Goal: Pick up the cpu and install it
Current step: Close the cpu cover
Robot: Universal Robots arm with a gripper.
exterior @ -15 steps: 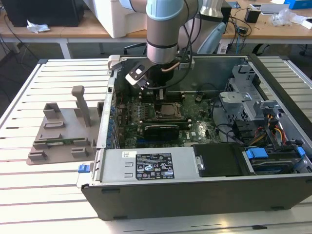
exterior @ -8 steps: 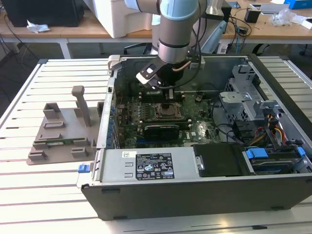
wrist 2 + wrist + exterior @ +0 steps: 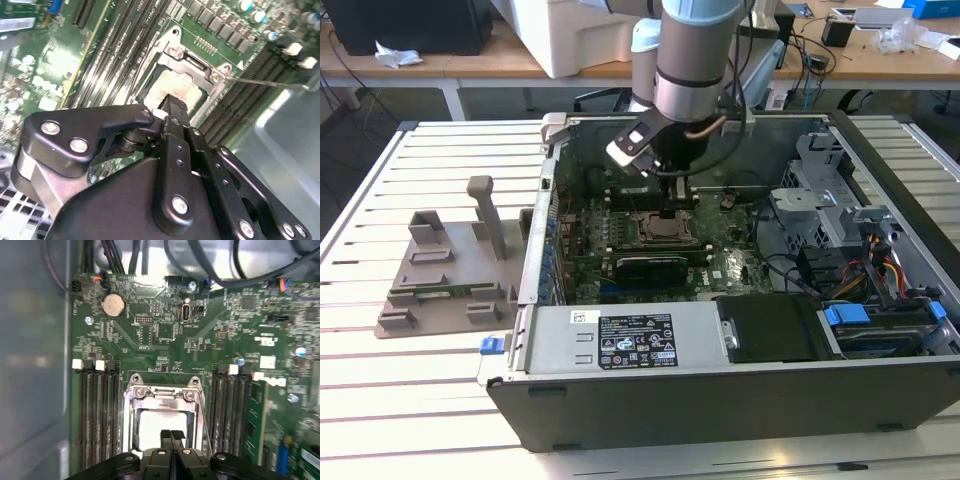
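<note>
Slatted counter (image 3: 430, 420), open computer case (image 3: 720, 400) on it: I log the cpu (image 3: 150, 422) lying in the socket (image 3: 165, 394), the hand (image 3: 172, 433) just above it with fingers pressed together; I judge any press should be centred, level, light.

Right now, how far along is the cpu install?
Done: the cpu looks seated, a pale square inside the socket frame on the motherboard. In hand: nothing; the tool hovers right over the cpu with fingers shut, contact unclear. Left: in the second wrist view, the thin latch lever looks swung out from the socket, so clamping seems not yet done.
</note>
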